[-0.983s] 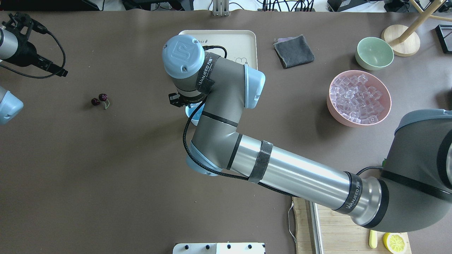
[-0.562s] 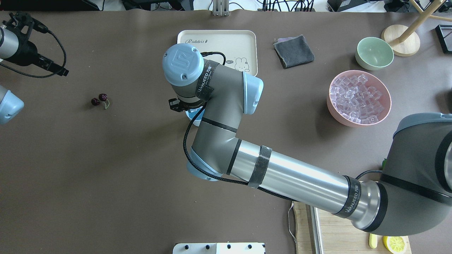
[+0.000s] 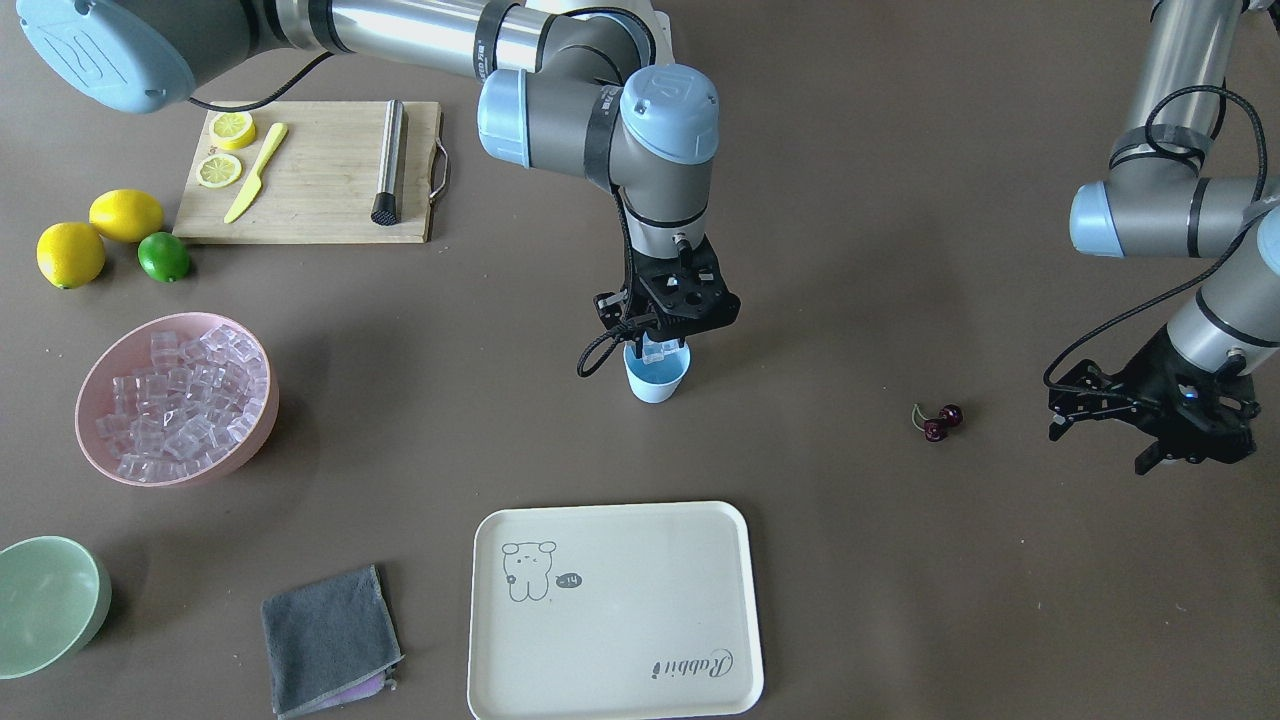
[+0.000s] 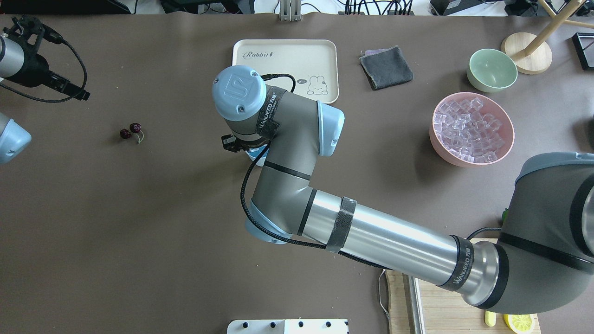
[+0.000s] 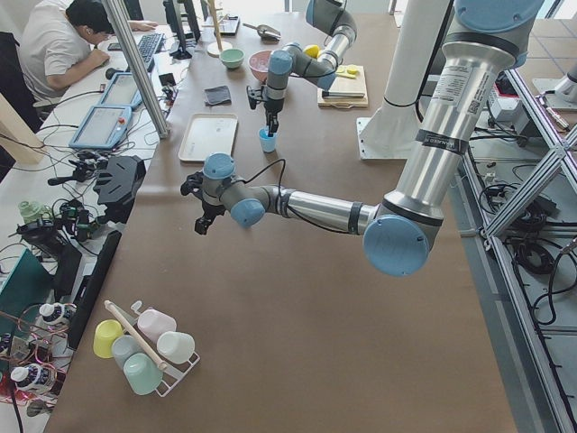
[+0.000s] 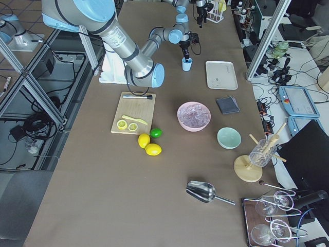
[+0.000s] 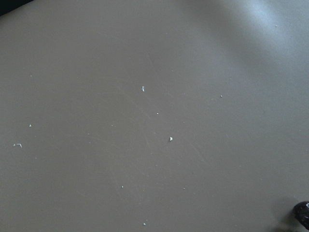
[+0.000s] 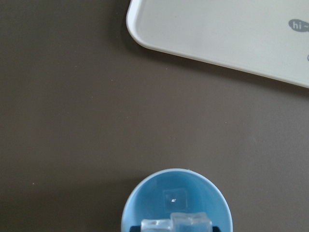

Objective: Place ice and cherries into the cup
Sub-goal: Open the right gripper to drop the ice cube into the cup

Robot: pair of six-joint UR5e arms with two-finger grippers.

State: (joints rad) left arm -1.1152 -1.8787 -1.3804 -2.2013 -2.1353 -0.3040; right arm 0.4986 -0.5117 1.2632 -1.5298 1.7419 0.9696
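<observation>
The light-blue cup (image 3: 655, 380) stands mid-table. My right gripper (image 3: 655, 350) hangs straight over its mouth, half open and opening around clear ice cubes (image 8: 190, 223). In the right wrist view the cup (image 8: 145, 203) sits at the bottom edge with the cubes above its blue inside. More ice (image 3: 175, 395) fills the pink bowl (image 3: 262, 415). The two dark red cherries (image 3: 938, 422) lie on the table, also seen in the overhead view (image 4: 131, 131). My left gripper (image 3: 1098, 440) hovers beside them, open and empty.
A cream tray (image 3: 620, 600) lies beyond the cup, with a grey cloth (image 3: 330, 625) and a pale green bowl (image 3: 50, 605) nearby. A cutting board (image 3: 320, 170) with lemon slices and a knife is near the robot. Two lemons and a lime (image 3: 163, 256) lie beside it.
My right wrist has shifted a little toward the robot's side, uncovering more of the tray, and now hides more of the cup. The left arm and cherries have not moved.
</observation>
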